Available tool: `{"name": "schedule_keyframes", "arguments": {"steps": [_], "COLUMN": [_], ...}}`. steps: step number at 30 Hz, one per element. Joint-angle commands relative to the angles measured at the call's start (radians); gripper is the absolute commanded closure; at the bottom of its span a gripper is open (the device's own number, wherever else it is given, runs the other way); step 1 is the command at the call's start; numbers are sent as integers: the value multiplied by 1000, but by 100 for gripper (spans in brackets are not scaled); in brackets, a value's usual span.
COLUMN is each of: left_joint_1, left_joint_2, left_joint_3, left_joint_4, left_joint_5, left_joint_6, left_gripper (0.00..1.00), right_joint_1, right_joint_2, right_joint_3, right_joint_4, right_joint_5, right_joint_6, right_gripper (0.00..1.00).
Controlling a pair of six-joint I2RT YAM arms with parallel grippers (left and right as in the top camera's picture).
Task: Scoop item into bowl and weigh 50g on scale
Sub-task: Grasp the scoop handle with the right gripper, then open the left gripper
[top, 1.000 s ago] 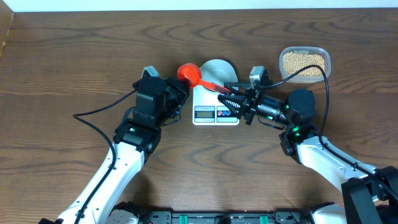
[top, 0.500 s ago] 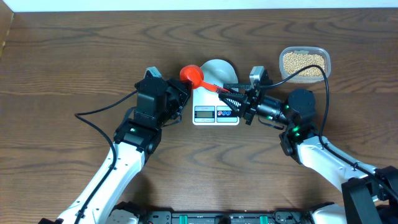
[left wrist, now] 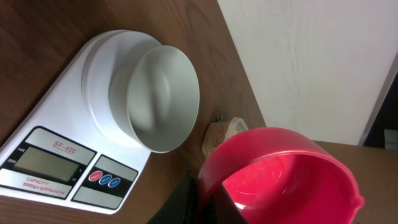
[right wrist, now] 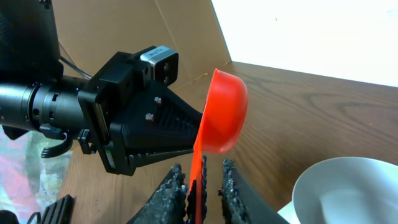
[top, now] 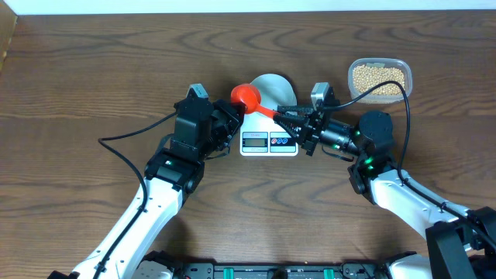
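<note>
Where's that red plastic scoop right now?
Overhead view: the red plastic scoop is held by the left gripper above the flat white scale's left rear corner, beside the pale bowl.

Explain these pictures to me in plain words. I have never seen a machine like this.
These are two robot arms at a wooden table. One picture looks down from above; the other two come from cameras on each wrist. On the table a white scale carries an empty bowl, and a clear tub of beans stands to its right. The left hand is shut on a red scoop near its cup, held in the air. The right hand has its fingers either side of the handle, with a gap showing.
</note>
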State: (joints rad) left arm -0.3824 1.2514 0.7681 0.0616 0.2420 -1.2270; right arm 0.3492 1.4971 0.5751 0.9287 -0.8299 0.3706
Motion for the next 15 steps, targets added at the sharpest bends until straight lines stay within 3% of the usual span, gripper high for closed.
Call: {"name": "schedule_keyframes", "arguments": {"steps": [1, 12, 15], "left_joint_1": [-3, -3, -2], "left_joint_2": [3, 3, 3], "left_joint_3": [18, 18, 18], "left_joint_4": [4, 8, 13], "left_joint_5": [13, 12, 11], "left_joint_6": [26, 26, 26], "left_gripper": [93, 93, 93], "right_joint_1": [6, 6, 6], "right_joint_2": [7, 7, 7], "right_joint_3": [19, 19, 19], "right_joint_4": [3, 2, 2], "right_joint_5": [8, 8, 8], "right_joint_6": [-11, -4, -4], "right_gripper": [83, 91, 97]}}
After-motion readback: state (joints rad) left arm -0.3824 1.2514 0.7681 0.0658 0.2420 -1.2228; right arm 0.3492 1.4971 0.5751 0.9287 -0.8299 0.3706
